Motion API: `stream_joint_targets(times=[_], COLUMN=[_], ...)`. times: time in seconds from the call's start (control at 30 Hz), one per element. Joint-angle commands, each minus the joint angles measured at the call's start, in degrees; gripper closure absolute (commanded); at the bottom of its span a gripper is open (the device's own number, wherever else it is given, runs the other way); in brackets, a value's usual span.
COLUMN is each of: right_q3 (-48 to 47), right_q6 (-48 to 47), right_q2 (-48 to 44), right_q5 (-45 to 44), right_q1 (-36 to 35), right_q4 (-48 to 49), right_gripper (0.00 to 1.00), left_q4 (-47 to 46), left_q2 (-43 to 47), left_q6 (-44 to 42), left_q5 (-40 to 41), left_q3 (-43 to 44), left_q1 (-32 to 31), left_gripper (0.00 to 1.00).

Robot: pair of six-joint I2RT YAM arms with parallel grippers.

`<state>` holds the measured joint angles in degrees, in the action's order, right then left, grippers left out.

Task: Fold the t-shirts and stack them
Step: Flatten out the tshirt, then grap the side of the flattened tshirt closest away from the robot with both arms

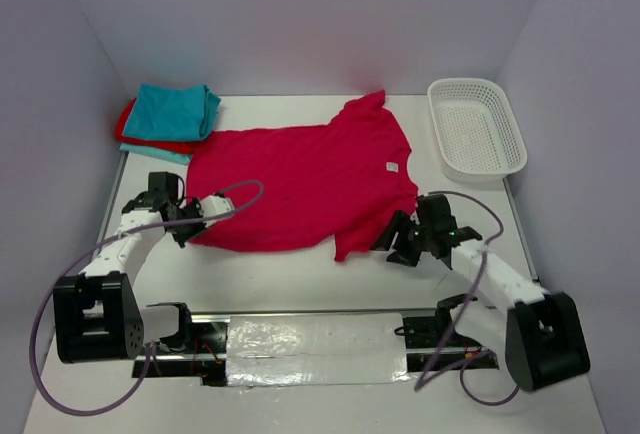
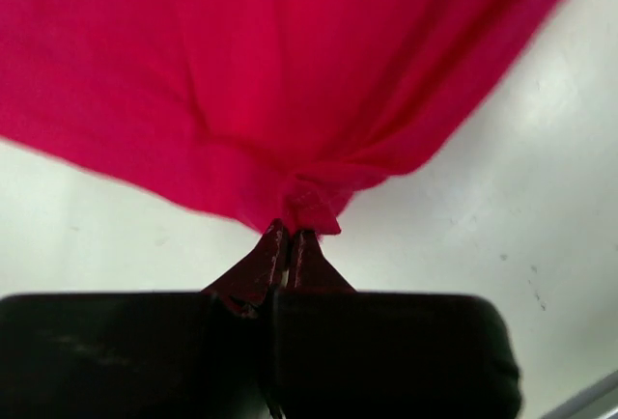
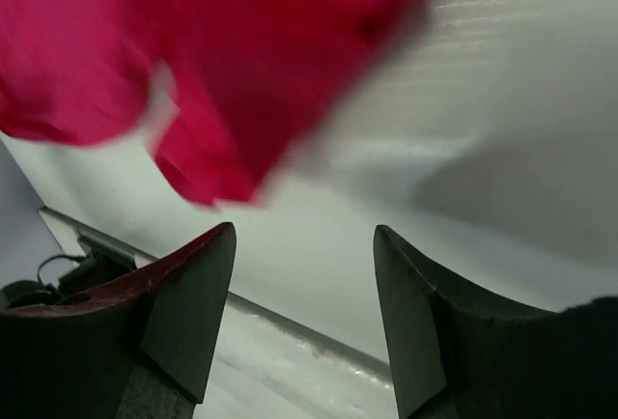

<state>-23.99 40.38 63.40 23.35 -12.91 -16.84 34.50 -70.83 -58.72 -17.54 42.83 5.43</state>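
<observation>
At the back left, a teal shirt (image 1: 175, 111) hides most of a red shirt (image 1: 126, 122) beneath it. The left end effector (image 2: 288, 241) is clamped on a hem corner of the pink shirt (image 1: 300, 179), which lies spread on the table (image 1: 300, 284). The right end effector (image 3: 304, 236) is apart and empty, near a blurred sleeve. A white basket (image 1: 478, 132) sits at the back right.

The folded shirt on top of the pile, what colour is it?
The folded shirt is teal-turquoise, clearest in the top external view.
</observation>
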Motion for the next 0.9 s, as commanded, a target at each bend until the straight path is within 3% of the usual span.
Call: stream_joint_targets(times=[0.0,0.1,0.13,0.2,0.33,0.53,0.7,0.87], right_q3=[-4.91,-9.48,-10.02,-11.77,-15.38,-13.55,-8.72,-7.66], right_q6=[4.09,1.55,0.41,-3.10,-8.30,-5.59,-2.60,2.24], right_q2=[-12.22,-18.39,-17.87,-14.72,-2.52,-8.35,-4.27,1.20], right_q5=[-9.17,-15.86,-17.28,-17.90,-14.05,-19.65,-18.17,-26.05], right_q1=[-1.33,-0.81,-0.46,-0.28,-0.18,-0.89,-1.42,-8.34], right_q4=[-11.58,-16.20,-15.77,-15.15,-18.47,-28.75,-27.47,-29.38], right_gripper=[0.33,0.38,0.52,0.58,0.41,0.28,0.31,0.31], left_q4=[0.66,-1.88,-3.29,-5.40,-1.73,-1.28,1.09,3.02], left_q2=[3.50,4.12,4.12,3.77,3.94,4.12,5.69,7.19], left_q6=[-6.76,-4.58,-3.78,-2.46,0.70,3.95,6.77,8.79], left_q5=[3.47,7.16,8.47,10.94,8.41,9.28,9.63,9.54], left_q3=[-3.53,-5.82,-6.35,-6.88,-5.04,-5.04,-5.03,-2.14], left_q1=[-0.07,0.02,0.10,0.11,0.11,0.11,0.19,0.11], left_gripper=[1.00,1.00,1.00,1.00,1.00,1.00,1.00,1.00])
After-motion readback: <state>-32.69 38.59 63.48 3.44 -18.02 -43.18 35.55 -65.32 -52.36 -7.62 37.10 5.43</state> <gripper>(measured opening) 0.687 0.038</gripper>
